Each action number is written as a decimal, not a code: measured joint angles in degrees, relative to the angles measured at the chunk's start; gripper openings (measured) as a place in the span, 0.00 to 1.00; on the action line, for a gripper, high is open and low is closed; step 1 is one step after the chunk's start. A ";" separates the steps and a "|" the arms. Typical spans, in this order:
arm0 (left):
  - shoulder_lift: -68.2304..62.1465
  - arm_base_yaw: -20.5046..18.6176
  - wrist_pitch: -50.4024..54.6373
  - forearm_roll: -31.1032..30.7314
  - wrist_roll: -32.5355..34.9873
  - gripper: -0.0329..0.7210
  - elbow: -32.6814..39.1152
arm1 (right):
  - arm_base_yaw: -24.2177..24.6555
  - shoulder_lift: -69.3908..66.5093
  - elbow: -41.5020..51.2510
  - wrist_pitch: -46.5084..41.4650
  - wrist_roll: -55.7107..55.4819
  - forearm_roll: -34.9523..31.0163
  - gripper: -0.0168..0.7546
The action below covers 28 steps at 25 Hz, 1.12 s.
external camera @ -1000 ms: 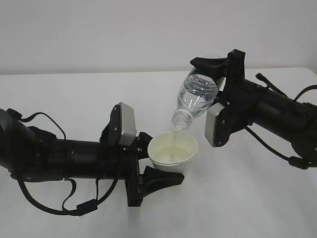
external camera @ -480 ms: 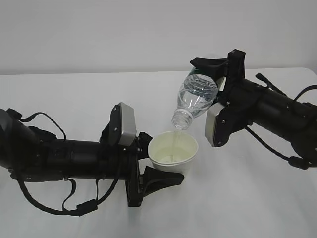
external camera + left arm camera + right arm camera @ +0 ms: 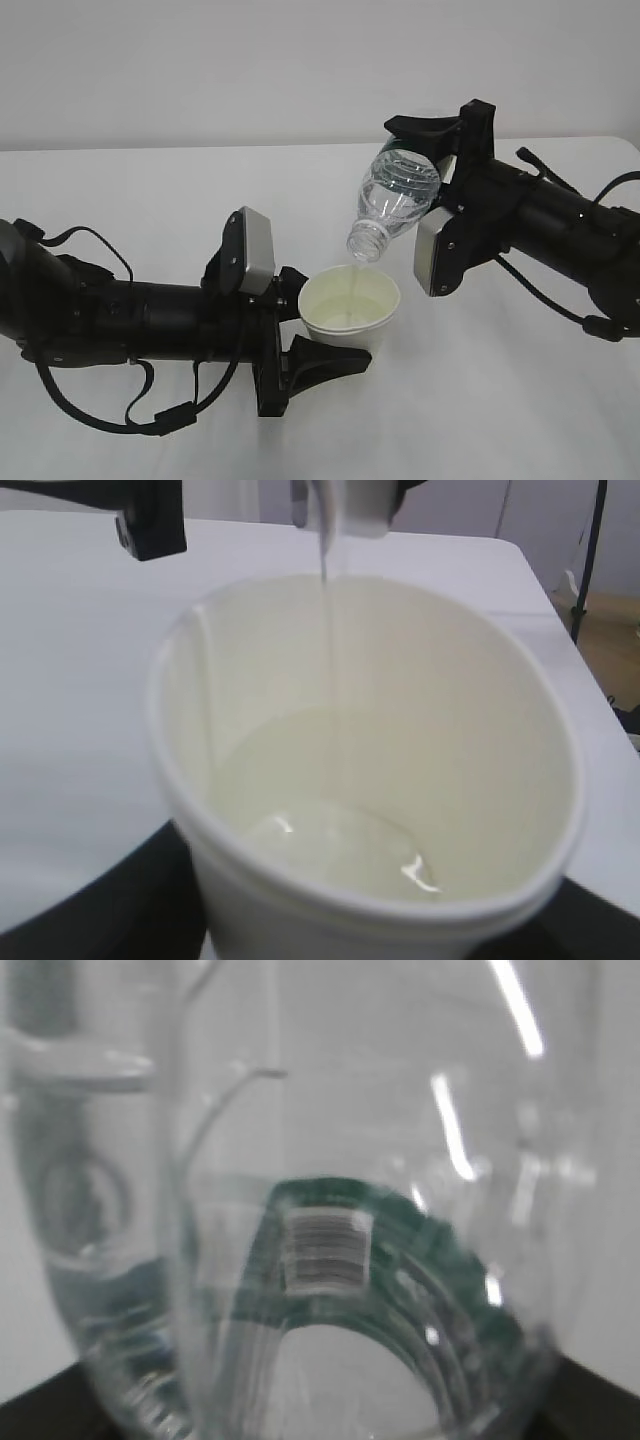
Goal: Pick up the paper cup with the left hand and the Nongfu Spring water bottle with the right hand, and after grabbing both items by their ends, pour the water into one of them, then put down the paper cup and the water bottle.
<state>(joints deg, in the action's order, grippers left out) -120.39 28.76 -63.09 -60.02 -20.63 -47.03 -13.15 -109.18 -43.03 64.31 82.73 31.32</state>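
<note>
Exterior: left black two-finger gripper (image 3: 315,335) clasping small off-white paper cup (image 3: 350,308) near centre; right black gripper (image 3: 440,150) clenching clear green-labelled bottle (image 3: 395,200), tilted above. Left wrist: thin water stream (image 3: 328,660), pooled inside.
</note>
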 joint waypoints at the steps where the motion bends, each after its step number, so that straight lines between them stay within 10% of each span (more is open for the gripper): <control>1: 0.00 0.00 0.00 0.00 0.00 0.68 0.00 | 0.00 0.00 0.00 0.00 0.00 0.00 0.65; 28: 0.00 0.00 0.09 -0.10 -0.13 0.68 0.00 | 0.00 0.00 0.00 0.00 0.69 0.00 0.65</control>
<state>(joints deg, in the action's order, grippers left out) -120.39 28.76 -63.00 -60.12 -20.76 -47.03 -13.15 -109.18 -43.03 64.31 83.42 31.32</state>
